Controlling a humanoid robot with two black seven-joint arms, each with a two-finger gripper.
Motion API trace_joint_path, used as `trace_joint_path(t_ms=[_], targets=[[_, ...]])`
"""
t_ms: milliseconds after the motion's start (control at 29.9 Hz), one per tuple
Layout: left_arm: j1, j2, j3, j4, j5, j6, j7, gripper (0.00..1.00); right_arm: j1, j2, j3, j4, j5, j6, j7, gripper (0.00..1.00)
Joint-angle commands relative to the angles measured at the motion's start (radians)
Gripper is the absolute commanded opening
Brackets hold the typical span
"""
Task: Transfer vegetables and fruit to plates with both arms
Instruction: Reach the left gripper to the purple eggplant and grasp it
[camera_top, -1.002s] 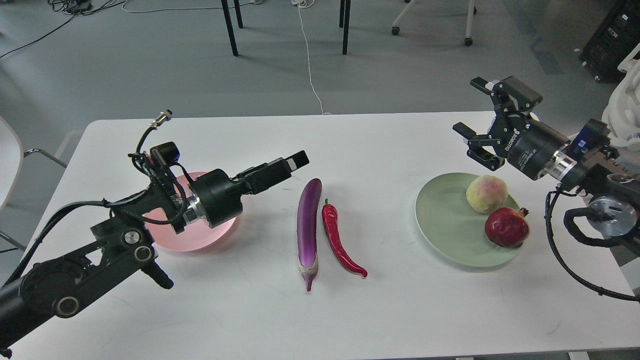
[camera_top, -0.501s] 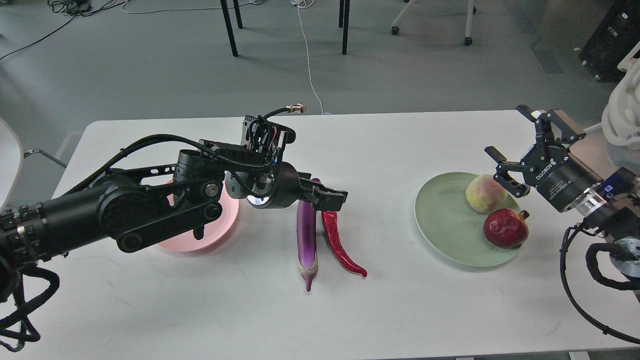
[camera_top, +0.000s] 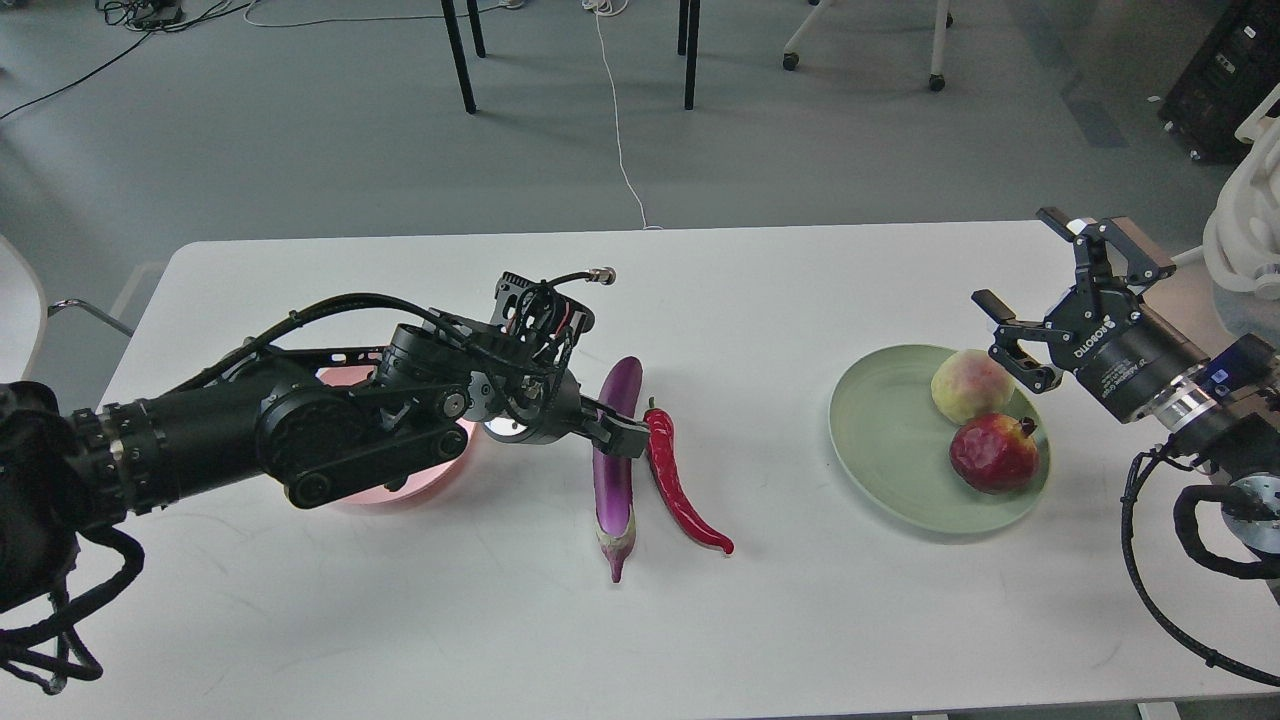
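The purple eggplant (camera_top: 613, 480) lies lengthwise at the table's middle, with the red chili pepper (camera_top: 678, 490) right beside it. My left gripper (camera_top: 615, 430) is low over the eggplant's upper half, one finger lying across it; I cannot tell whether it grips. The pink plate (camera_top: 400, 493) is mostly hidden behind my left arm. The peach (camera_top: 968, 385) and the dark red pomegranate (camera_top: 993, 452) sit on the pale green plate (camera_top: 890, 440) at right. My right gripper (camera_top: 1012, 256) is open and empty, above and just right of the peach.
The white table (camera_top: 800, 620) has its far edge just behind the plates. Chair and table legs (camera_top: 690, 55) and a white cable (camera_top: 620, 130) are on the grey floor beyond. A white chair (camera_top: 15, 320) stands at the left edge.
My left arm swung right from above the pink plate and came down onto the eggplant. My right gripper drew back to the right and lower. The pomegranate shifted slightly left on the green plate.
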Motion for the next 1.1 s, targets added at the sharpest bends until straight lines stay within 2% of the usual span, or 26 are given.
trace_joint_path(t_ms=[0, 301, 835, 969, 1069], targets=[[0.015, -0.003, 0.003, 0.004, -0.001, 0.0, 0.002, 0.97, 0.0, 0.001, 0.0, 0.001, 0.0, 0.0, 0.0, 0.98], [0.029, -0.012, -0.001, 0.017, -0.003, -0.005, 0.0, 0.88, -0.001, 0.001, -0.002, 0.001, -0.002, 0.0, 0.0, 0.98], [0.027, -0.033, -0.003, 0.017, -0.015, -0.003, -0.002, 0.86, -0.011, 0.004, -0.006, 0.0, -0.005, 0.0, 0.0, 0.98], [0.029, -0.033, -0.003, 0.017, -0.021, -0.011, -0.002, 0.72, -0.011, 0.004, -0.006, 0.0, -0.005, 0.0, 0.0, 0.98], [0.027, -0.033, -0.003, 0.017, -0.023, -0.012, 0.0, 0.48, -0.011, 0.004, -0.006, 0.0, -0.005, 0.0, 0.0, 0.98]])
